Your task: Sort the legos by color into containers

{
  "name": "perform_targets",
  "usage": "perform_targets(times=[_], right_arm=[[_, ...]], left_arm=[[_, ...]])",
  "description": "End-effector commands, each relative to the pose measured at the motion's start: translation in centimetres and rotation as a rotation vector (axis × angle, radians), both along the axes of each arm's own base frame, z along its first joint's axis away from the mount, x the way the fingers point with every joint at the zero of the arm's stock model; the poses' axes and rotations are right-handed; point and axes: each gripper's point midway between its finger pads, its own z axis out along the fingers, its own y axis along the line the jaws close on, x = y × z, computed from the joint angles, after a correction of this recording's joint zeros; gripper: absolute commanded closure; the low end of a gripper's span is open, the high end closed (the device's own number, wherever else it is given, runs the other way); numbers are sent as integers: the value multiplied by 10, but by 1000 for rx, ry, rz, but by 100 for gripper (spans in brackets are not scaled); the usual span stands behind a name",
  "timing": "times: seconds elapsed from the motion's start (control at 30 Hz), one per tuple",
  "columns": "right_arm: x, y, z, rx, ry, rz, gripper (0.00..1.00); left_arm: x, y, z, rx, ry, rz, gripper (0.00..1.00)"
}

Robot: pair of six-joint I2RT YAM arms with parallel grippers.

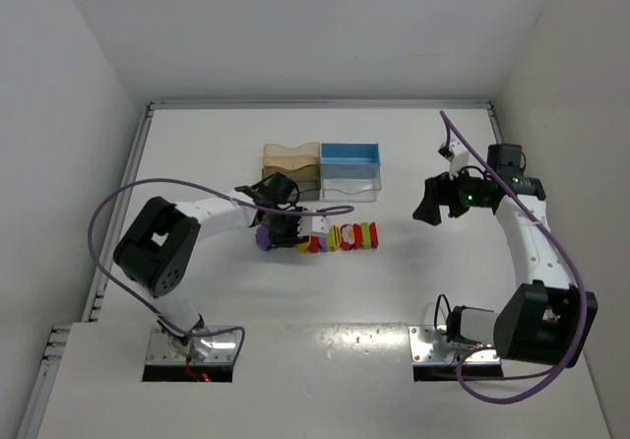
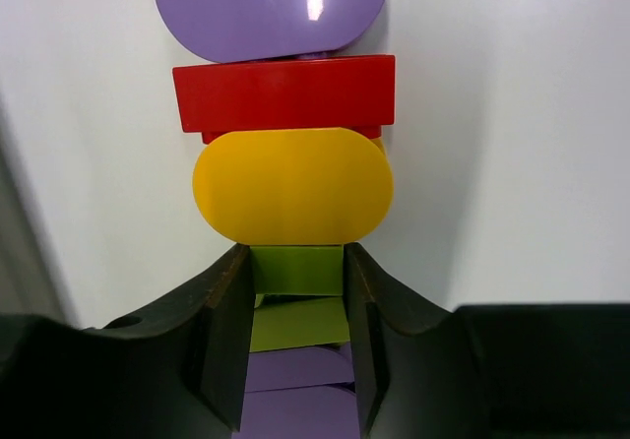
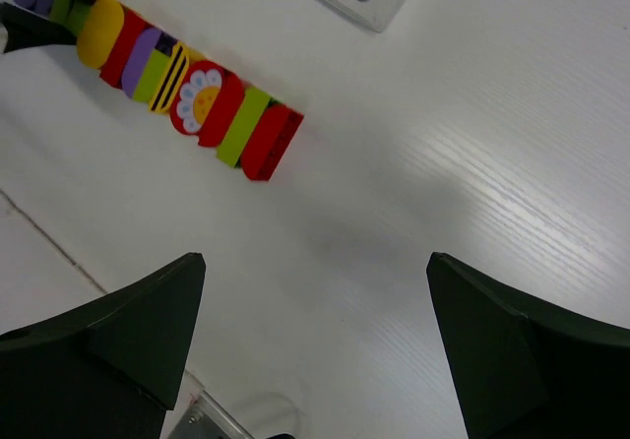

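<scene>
Left gripper (image 2: 295,257) is pinched shut on the green block (image 2: 297,274) in the lego row (image 1: 335,236), near the bins (image 1: 349,147). I'd pull it straight off so the yellow one (image 2: 292,185) doesn't tag along. Right gripper (image 3: 315,258) hangs wide open, well apart.

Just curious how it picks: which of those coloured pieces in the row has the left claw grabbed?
The green piece, squeezed between the fingers of the left claw. The yellow oval and red block beyond it lie past the fingertips.
</scene>
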Motion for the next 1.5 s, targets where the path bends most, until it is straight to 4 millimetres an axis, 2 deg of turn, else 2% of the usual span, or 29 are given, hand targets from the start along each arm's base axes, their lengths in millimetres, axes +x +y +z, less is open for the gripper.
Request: perform_targets(times=[0.0, 0.17, 0.23, 0.3, 0.33, 0.43, 0.57, 0.63, 0.67, 0.73, 0.87, 1.0, 1.07, 1.1, 1.17, 1.2, 1.23, 1.4, 1.47], right_arm=[[4, 18, 20, 75, -56, 110, 5], [4, 28, 23, 102, -52, 155, 5], [4, 29, 22, 89, -55, 164, 5], [2, 28, 20, 83, -45, 160, 5], [2, 30, 20, 83, -44, 169, 5], [2, 30, 20, 83, -44, 169, 5], [2, 28, 21, 66, -50, 160, 5], [1, 28, 23, 64, -59, 161, 5], [-1, 28, 22, 66, -50, 160, 5], [-1, 28, 25, 64, -59, 161, 5], [-1, 30, 26, 74, -61, 166, 5], [-11, 47, 35, 144, -57, 231, 5], [-19, 62, 39, 186, -35, 282, 4], [-17, 66, 38, 201, -21, 296, 4], [-20, 78, 41, 271, 23, 312, 4], [-18, 82, 43, 313, 58, 287, 4], [-16, 85, 41, 351, 92, 276, 4], [-6, 120, 66, 565, 171, 296, 5], [-7, 130, 63, 590, 208, 322, 6]], left_arm=[[-41, -1, 2, -17, 58, -94, 72], [-64, -13, 24, -68, 15, -166, 79], [-73, -15, 24, -66, 40, -131, 80], [-73, -23, 34, -110, 102, -74, 85], [-77, -25, 31, -116, 136, -54, 88], [-71, -36, 42, -205, 210, 85, 100], [-71, -43, 44, -270, 275, 232, 100], [-62, -34, 36, -245, 231, 323, 100], [-56, -36, 41, -263, 206, 342, 100], [-51, -28, 37, -244, 168, 384, 100], [-52, -27, 49, -286, 99, 320, 100], [-49, -23, 72, -361, -39, 258, 100], [-47, -23, 85, -378, -117, 244, 100], [-43, -24, 90, -384, -165, 235, 100], [-43, -21, 92, -380, -220, 242, 100], [-42, -24, 104, -402, -263, 229, 100], [-43, -27, 107, -413, -291, 215, 100], [-38, -31, 127, -451, -369, 230, 100], [-36, -39, 142, -483, -390, 219, 100]])
